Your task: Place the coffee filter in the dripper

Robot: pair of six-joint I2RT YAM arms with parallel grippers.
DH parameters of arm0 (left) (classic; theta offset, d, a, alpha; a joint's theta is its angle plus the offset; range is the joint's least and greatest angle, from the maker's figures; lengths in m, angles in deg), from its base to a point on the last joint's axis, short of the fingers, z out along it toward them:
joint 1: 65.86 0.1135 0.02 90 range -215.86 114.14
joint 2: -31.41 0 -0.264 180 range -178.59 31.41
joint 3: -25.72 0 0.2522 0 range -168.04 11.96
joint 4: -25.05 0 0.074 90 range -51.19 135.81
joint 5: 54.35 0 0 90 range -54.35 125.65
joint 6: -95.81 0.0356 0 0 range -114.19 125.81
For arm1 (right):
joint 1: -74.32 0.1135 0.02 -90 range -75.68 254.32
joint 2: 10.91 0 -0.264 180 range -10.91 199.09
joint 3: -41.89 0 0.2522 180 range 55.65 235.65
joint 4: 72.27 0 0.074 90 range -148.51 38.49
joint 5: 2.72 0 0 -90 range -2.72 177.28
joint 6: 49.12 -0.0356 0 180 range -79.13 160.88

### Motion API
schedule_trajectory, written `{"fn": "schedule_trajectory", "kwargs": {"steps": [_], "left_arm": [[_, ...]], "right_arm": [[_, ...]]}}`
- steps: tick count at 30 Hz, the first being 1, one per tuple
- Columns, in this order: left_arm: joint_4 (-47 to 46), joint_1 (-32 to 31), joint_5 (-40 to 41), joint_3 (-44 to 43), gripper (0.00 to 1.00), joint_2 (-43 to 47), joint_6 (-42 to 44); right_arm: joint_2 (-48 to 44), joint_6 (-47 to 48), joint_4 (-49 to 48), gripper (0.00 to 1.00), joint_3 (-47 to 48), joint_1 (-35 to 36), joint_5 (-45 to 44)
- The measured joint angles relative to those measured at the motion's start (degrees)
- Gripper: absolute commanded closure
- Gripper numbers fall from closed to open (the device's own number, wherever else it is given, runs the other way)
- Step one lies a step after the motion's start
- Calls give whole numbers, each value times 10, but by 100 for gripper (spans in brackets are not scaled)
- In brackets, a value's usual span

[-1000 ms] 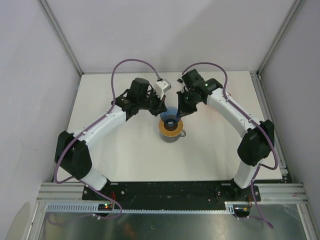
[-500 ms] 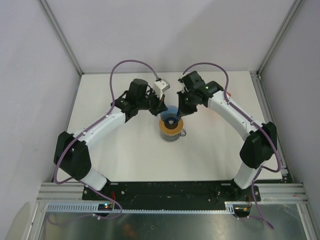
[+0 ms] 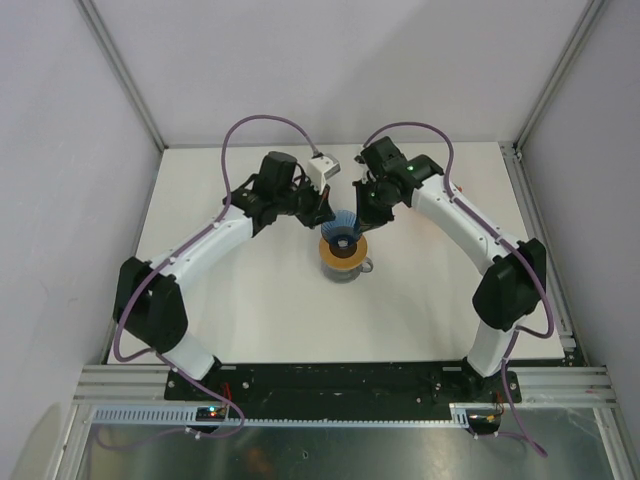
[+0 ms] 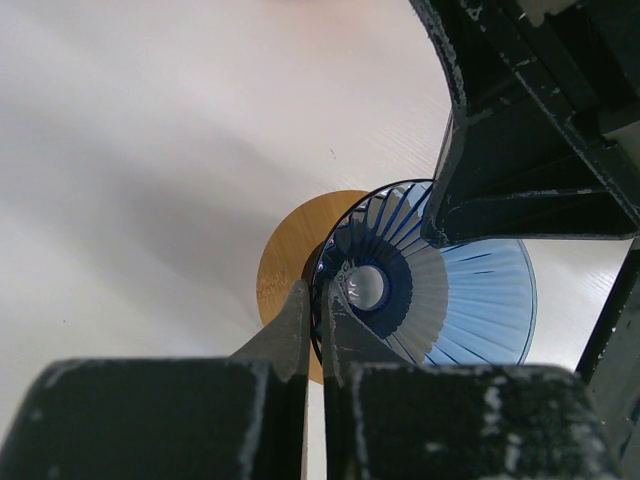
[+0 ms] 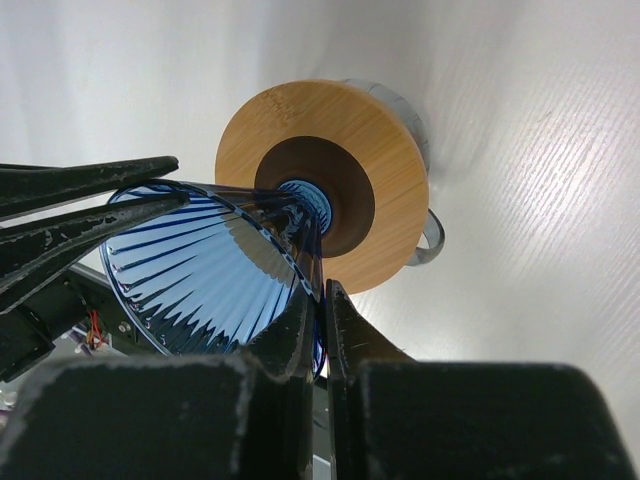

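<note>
Looking at this one, both arms are busy with the coffee filter itself, not the dripper. The left gripper has its jaws squeezed onto the near rim of the blue cone, about 7 o'clock on the rim in its own wrist view. The right gripper is clamped on the opposite edge, and its fingers show up around 1 o'clock in that same view. From the top camera they come in from 10 and 2 o'clock.

The cone is tipped sideways, its narrow end poking at the dark centre hole of the wooden ring that sits on the grey mug. Its mouth leans toward 12 o'clock of the mug.

The coffee filter? It's the blue cone in both grippers, and the cone looks empty. So my read is that this is the placing stage, setting the filter into the dripper. Next the cone needs tipping upright so the spout seats in the ring. Then both grippers let go of the filter, leaving it in the dripper.
</note>
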Motion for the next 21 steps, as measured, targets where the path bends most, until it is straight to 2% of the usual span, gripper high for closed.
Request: {"fn": "schedule_trajectory", "kwargs": {"steps": [15, 21], "left_arm": [[49, 0, 1, -33, 100, -15, 0], [47, 8, -23, -40, 100, -30, -1]], "right_arm": [[19, 11, 27, 100, 28, -1, 9], [19, 9, 24, 100, 24, -10, 22]]}}
